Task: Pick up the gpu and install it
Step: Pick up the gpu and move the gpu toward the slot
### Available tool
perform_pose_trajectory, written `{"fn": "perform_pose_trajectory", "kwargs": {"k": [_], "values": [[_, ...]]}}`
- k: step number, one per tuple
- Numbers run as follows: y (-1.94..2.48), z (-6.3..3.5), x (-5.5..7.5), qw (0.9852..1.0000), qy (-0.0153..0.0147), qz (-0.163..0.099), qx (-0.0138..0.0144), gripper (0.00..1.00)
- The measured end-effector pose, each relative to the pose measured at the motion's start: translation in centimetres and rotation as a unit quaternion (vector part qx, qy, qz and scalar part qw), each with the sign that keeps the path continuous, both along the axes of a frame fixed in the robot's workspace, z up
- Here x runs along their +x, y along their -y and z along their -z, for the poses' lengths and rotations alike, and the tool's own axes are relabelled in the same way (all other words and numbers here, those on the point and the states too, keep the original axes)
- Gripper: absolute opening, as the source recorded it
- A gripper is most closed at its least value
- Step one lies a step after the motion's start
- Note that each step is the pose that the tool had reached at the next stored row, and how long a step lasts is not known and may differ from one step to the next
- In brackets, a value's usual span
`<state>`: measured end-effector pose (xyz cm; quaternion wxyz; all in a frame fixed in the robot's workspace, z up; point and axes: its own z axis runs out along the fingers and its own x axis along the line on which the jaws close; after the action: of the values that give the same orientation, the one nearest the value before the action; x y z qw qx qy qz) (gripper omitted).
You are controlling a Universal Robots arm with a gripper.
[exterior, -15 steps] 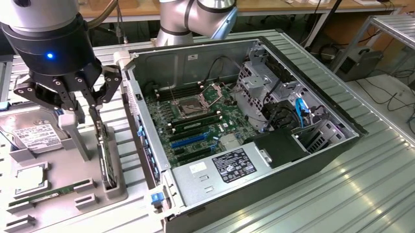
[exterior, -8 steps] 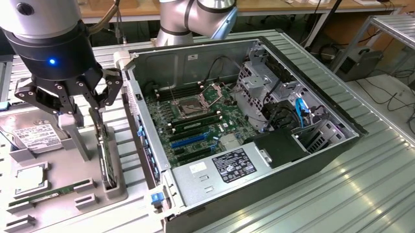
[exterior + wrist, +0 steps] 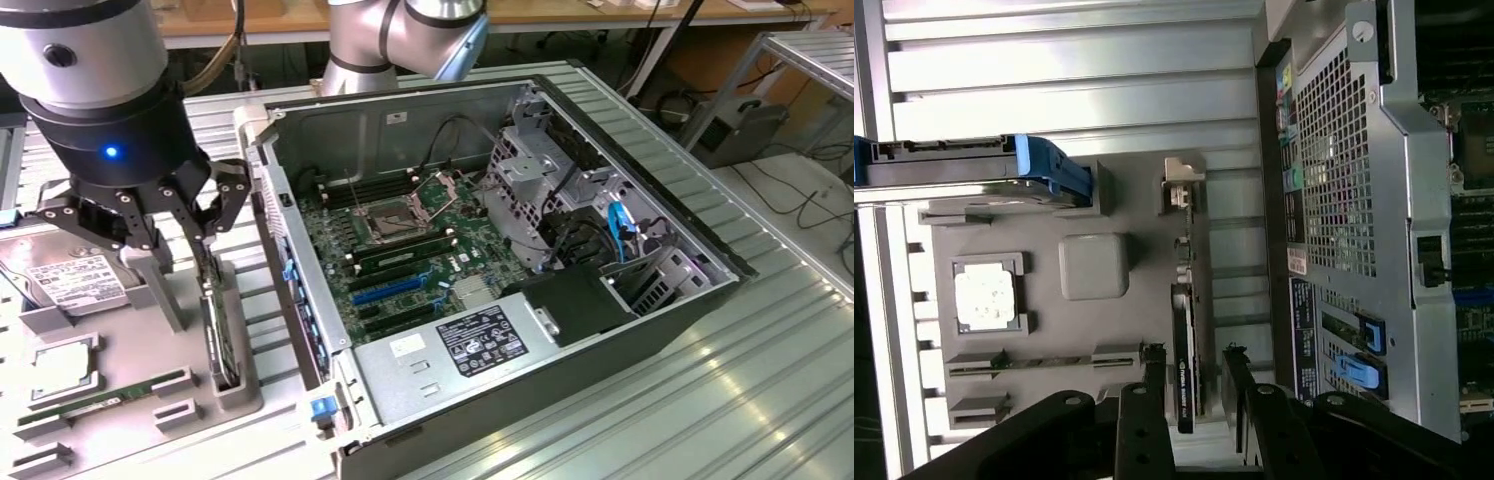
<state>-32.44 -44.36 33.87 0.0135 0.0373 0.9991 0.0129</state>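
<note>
The gpu [image 3: 211,320], a thin flat black card, stands edgewise.

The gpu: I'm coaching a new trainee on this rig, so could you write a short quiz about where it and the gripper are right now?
1. True or false: the gpu is already installed in the computer case.
2. How does the gpu stand? A) flat on the table B) on edge in the grey holder C) hanging from the gripper
3. Fill in: in the wrist view the gripper's fingers are ___, with the gpu between them.
Key: 1 false, it is outside the case; 2 B; 3 open.
</note>
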Motion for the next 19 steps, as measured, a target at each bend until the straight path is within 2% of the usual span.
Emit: {"fn": "perform_pose_trajectory", "kwargs": {"k": [3,9,10,11,12,13,19], "values": [[0.08,0.66,0.0,1.0000,0.0000,0.000,0.0000,0.36],[0.75,1.83,0.0,1.0000,0.0000,0.000,0.0000,0.36],[1.10,3.30,0.0,1.0000,0.0001,0.000,0.0000,0.36],[1.10,4.51,0.0,1.0000,0.0000,-0.001,0.0000,0.36],[1.11,5.66,0.0,1.0000,0.0000,-0.001,0.0000,0.43],[1.10,5.94,0.0,1.0000,0.0001,-0.001,0.0001,0.50],[1.10,7.18,0.0,1.0000,0.0000,0.001,0.0000,0.50]]}}
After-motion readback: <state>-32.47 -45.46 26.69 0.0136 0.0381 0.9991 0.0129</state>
